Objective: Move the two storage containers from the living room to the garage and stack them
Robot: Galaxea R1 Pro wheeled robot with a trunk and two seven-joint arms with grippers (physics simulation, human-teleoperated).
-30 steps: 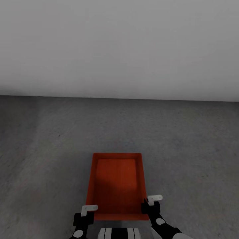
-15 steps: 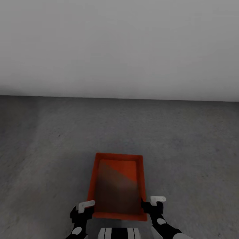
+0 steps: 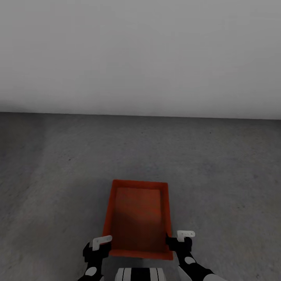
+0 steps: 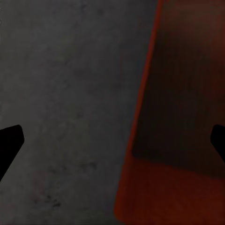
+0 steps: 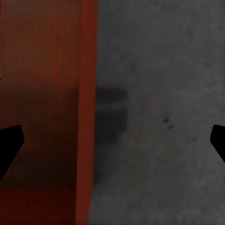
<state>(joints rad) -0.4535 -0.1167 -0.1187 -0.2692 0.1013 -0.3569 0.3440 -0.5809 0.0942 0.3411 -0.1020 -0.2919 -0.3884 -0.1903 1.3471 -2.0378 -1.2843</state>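
Since a second ago, our two grippers have parted from the storage container [image 3: 138,218]: both were pinching its near corners, and now they are sitting open over its side walls while the bin itself looks lower and a little smaller, so we are judging it set down on the dark grey floor [image 3: 218,175] of the garage. We are seeing the left gripper [image 3: 102,242] just beside the bin's near left corner and the right gripper [image 3: 184,235] just beside the near right corner, each with its fingers spread and only the bin's side wall between them. From the left wrist, the bin's wall [image 4: 140,117] is running between the two dark fingertips [image 4: 9,143] without touching either; from the right wrist the wall [image 5: 86,112] is likewise passing between the tips, with bare concrete [image 5: 159,117] on one side and the orange-red bottom on the other. The container's long axis is pointing straight away from us toward the pale wall [image 3: 140,54], centred between our arms, so neither arm is nearer. We are judging that the first bin is placed, and that what the coming move turns on is lifting straight up clear of the thin walls before backing off, since a sideways pull could drag or tip it.
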